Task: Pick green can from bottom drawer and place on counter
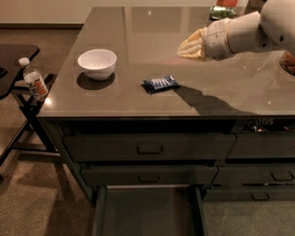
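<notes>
The green can [221, 11] lies on the counter [138, 41] at its far edge, just behind my arm. My gripper [190, 46] hangs above the counter's right half, pointing left, apart from the can and with nothing seen in it. The bottom drawer [147, 209] is pulled open below the cabinet front, and its dark interior shows nothing inside.
A white bowl [97, 63] and a blue snack packet [161, 83] sit on the counter's near left. A clear bottle with an orange label [34, 82] stands on a black side table [14, 55] at the left. Two shut handled drawers [150, 147] sit above the open one.
</notes>
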`<state>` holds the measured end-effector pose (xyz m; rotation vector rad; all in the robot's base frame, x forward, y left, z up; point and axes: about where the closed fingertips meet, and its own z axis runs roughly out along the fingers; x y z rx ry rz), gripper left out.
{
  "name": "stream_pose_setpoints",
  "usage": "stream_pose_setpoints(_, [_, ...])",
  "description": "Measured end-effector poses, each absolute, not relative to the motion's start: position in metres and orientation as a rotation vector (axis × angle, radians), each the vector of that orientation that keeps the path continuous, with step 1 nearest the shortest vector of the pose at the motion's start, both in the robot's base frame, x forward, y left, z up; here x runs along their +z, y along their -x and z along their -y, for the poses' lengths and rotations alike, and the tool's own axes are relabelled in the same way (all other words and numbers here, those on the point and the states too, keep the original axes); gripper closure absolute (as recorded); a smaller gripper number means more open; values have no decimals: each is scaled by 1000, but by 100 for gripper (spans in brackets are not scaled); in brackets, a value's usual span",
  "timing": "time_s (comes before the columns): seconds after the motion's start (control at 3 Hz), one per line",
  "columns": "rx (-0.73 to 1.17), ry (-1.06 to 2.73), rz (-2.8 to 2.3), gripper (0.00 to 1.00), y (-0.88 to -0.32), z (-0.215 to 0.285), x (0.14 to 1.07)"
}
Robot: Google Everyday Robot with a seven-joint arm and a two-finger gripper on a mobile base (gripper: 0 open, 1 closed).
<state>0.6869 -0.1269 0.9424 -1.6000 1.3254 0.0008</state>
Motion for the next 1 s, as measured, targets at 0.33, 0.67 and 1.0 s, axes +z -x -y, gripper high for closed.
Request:
stream_pose_setpoints(0.33, [1, 1600, -1325, 12, -687, 127, 942])
stream_pose_setpoints(0.67, [1, 1600, -1325, 0, -687, 127, 942])
stream_pose_setpoints(1.0, [1, 1600, -1325, 0, -687, 127, 942])
